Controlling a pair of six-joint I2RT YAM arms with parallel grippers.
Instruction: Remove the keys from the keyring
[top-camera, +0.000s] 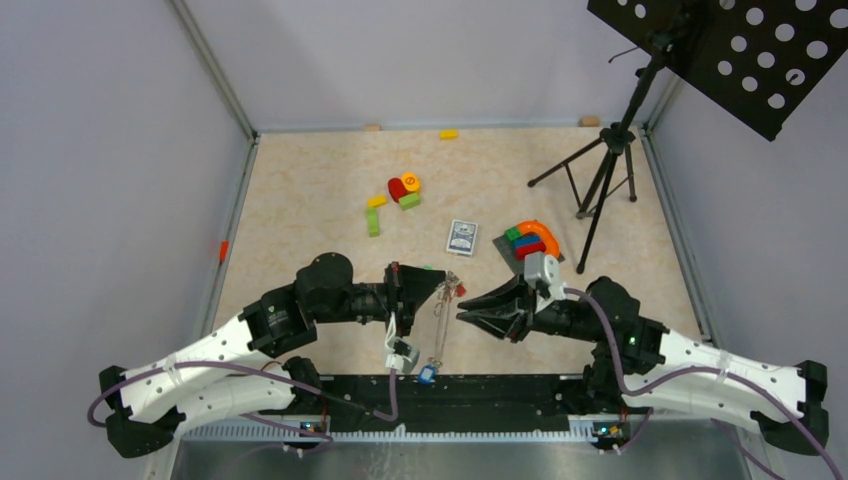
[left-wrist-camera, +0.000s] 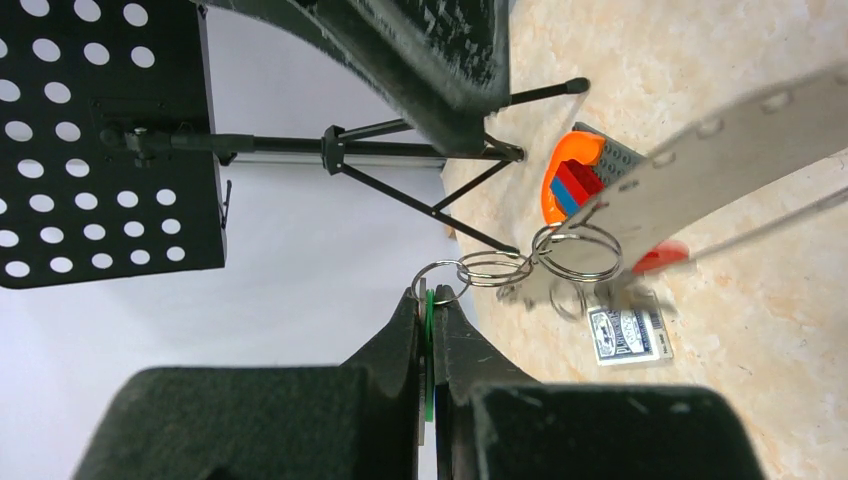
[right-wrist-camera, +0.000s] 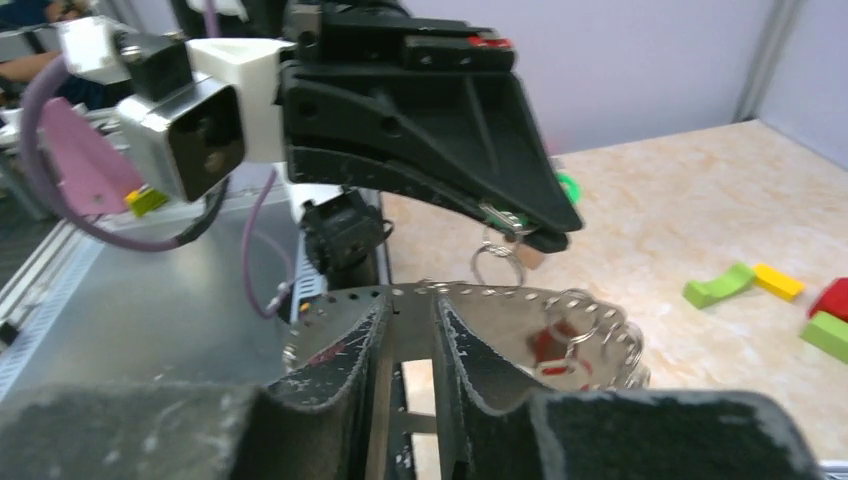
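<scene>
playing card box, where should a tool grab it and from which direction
Across the two long edges of the playing card box, coming straight down from above. It lies flat on the table with space on both sides, so only its thin sides offer opposing faces.

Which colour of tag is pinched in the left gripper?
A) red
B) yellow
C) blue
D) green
D: the left wrist view shows a thin green tag clamped between the shut fingers of the left gripper, while the right gripper holds nothing.

Thin grey keyring (top-camera: 441, 325) — tagged keys (top-camera: 427, 375) attached
</scene>
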